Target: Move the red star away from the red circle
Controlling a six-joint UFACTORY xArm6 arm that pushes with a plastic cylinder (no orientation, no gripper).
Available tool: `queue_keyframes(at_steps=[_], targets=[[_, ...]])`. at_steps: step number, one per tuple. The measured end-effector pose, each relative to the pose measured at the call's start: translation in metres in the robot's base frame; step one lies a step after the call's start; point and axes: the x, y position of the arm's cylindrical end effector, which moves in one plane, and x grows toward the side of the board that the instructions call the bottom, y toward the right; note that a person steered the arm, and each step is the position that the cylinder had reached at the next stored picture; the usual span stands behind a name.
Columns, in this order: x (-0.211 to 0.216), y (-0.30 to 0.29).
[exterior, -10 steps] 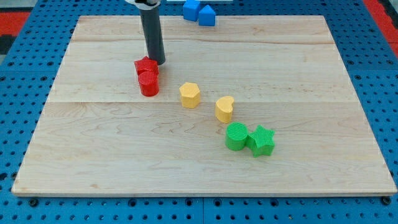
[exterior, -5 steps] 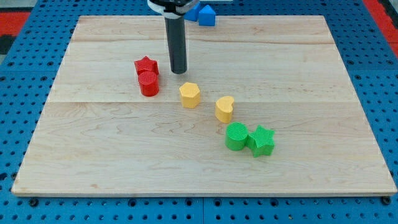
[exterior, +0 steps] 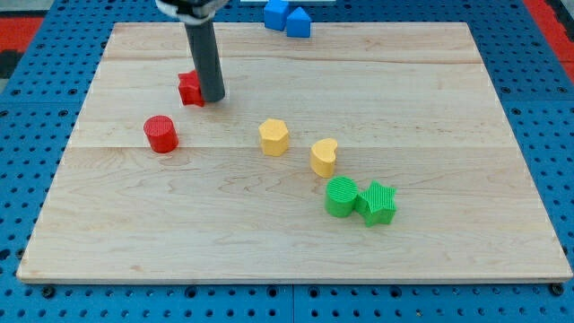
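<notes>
The red star [exterior: 189, 88] lies on the wooden board toward the view's upper left, partly hidden behind my rod. My tip [exterior: 212, 97] rests on the board right against the star's right side. The red circle [exterior: 161, 134] stands apart from the star, below and to its left, with a clear gap between them.
A yellow hexagon [exterior: 273, 137] and a yellow heart [exterior: 325, 156] lie mid-board. A green circle [exterior: 341, 196] touches a green star [exterior: 378, 202] lower right. Two blue blocks [exterior: 287, 17] sit at the board's top edge. The board [exterior: 421, 108] sits on a blue pegboard.
The star and circle, touching before, have split: the star moved up-left, the circle down-left. My tip swung right, then came back left to the star's right side.
</notes>
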Motion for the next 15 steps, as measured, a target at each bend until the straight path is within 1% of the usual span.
queue_keyframes(at_steps=[1,2,3,5,9,10,11,12,13,14,15], targets=[[-0.027,-0.033],[0.028,0.002],[0.025,-0.013],[-0.012,-0.077],[0.008,-0.069],[-0.011,-0.078],[0.010,-0.058],[-0.022,-0.044],[-0.072,-0.053],[-0.081,-0.082],[-0.065,-0.081]])
